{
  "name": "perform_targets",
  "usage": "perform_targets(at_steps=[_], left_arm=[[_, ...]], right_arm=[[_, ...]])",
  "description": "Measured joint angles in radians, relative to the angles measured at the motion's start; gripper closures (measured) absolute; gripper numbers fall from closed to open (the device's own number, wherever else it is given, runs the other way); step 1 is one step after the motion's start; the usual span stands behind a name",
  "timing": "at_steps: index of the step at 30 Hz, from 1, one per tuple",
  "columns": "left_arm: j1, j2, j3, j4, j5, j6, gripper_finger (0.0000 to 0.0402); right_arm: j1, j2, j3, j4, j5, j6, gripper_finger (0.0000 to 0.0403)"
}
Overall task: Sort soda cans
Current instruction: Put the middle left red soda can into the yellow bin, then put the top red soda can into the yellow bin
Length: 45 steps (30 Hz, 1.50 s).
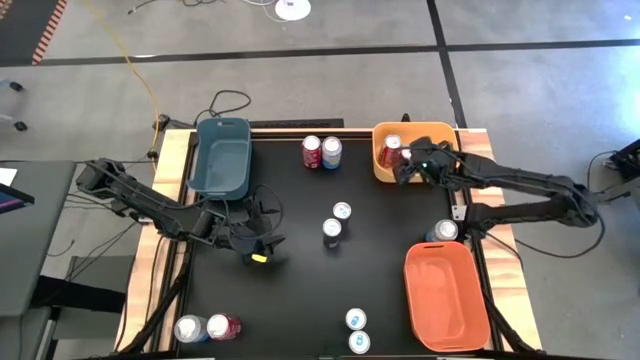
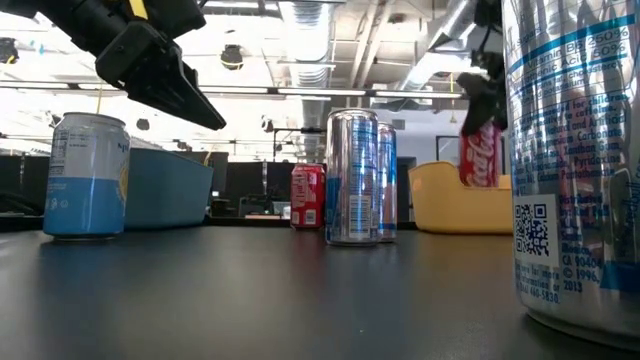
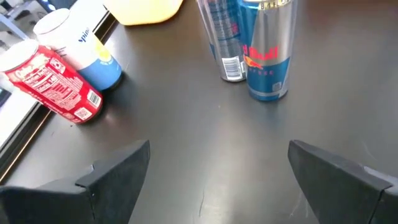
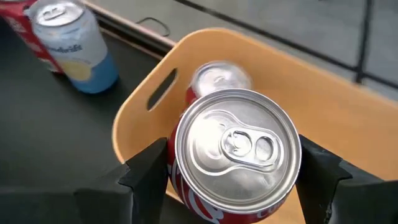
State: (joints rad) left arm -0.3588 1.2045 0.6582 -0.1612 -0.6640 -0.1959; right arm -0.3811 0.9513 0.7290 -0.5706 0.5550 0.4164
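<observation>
My right gripper (image 1: 406,160) is shut on a red soda can (image 4: 233,155) over the yellow bin (image 1: 432,135) at the far right. Another red can (image 4: 217,76) stands inside that bin. My left gripper (image 1: 262,248) hangs open over the table's left middle, with nothing between its fingers (image 3: 118,174). It points toward two slim silver-blue cans (image 1: 336,221) that stand mid-table. A red can (image 1: 312,152) and a blue-white can (image 1: 331,152) stand at the far middle. My right gripper pinches the red can's side wall (image 4: 181,186), just below its silver top, between its two fingers. The fingers come slanting down from the table's right side. The can is upright over the yellow bin (image 2: 445,200), its bottom about level with the bin's rim.
A teal bin (image 1: 222,155) stands at the far left and an orange bin (image 1: 445,295) at the near right. A single can stands by the orange bin (image 1: 445,230). Pairs stand at the near middle (image 1: 357,330) and the near left corner (image 1: 207,327).
</observation>
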Motion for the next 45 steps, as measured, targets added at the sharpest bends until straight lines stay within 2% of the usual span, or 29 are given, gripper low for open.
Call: perform_targets(at_steps=[7,11,16,24,28,37,40,45], left_arm=[[0.0,0.0,0.0,-0.003,-0.003,-0.001,0.0024],[0.0,0.0,0.0,-0.005,-0.008,0.007,0.0024],[0.015,0.0,0.0,-0.004,-0.061,0.0,0.0024],[0.128,0.0,0.0,0.01,-0.061,0.012,0.0024],[0.191,0.0,0.0,0.067,-0.06,0.081,0.0024],[0.314,0.0,0.0,0.28,-0.039,0.204,0.0024],[0.371,0.002,0.0,0.316,0.027,0.224,0.0024],[0.506,0.067,0.0,0.438,0.222,0.195,0.0024]], right_arm=[[-0.039,0.04,-0.114,0.175,-0.038,-0.004,0.0131],[-0.038,0.091,-0.121,0.215,-0.049,-0.008,0.0131],[-0.039,0.172,-0.121,0.26,-0.061,-0.007,0.0132],[-0.04,0.233,-0.118,0.299,-0.051,0.012,0.006],[-0.04,0.201,-0.119,0.287,-0.06,0.011,0.0044],[-0.035,0.039,-0.113,0.287,-0.065,-0.004,0.0043],[-0.019,-0.021,-0.113,0.288,-0.064,-0.004,0.0043],[0.024,-0.114,-0.113,0.288,-0.058,0.042,0.0046]])
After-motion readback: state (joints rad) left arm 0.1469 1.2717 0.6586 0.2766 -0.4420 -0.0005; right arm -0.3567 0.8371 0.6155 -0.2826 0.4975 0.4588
